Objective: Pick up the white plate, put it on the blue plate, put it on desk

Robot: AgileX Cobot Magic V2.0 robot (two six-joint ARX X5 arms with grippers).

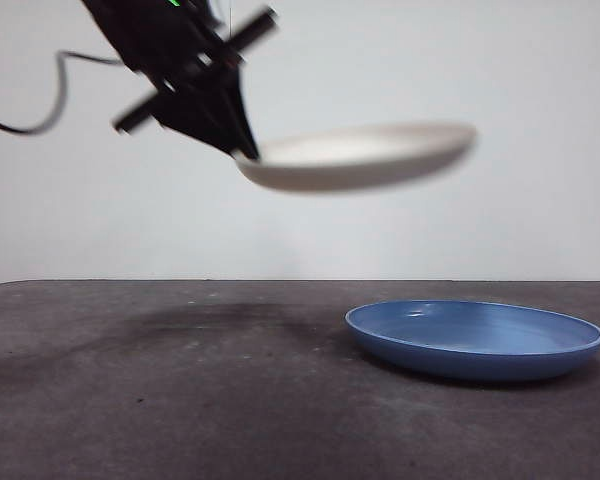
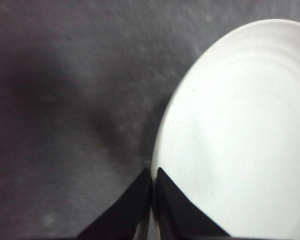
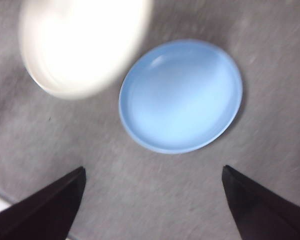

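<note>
- Up high, the left gripper [image 1: 242, 152] has its two black jaws pressed nearly together on the rim of the white plate [image 1: 365, 155], pinching that edge alone; the left wrist view shows the jaws meeting right at the plate's lip, one on each face of it.
- That edge grip is, I judge, why the plate sticks out sideways from the gripper like a paddle: all its weight hangs off one point, with the far rim free.
- The white plate hangs in the air well above the desk [image 1: 160, 400], close to level, hollow side up, its far edge tipped slightly higher than the held edge. Being round, it has no real long axis; seen edge-on from the front, its width runs across the picture, away from the gripper and toward the blue plate's side.
- The blue plate [image 1: 475, 338] lies flat on the desk, hollow up. The white plate is above it and offset to one side, only partly over it, as the right wrist view also suggests.
- The right gripper [image 3: 152, 200] hangs above the desk with its jaws spread wide and nothing between them, apparently waiting.
- The white plate looks blurred in two views, so I judge it is mid-carry.
</note>
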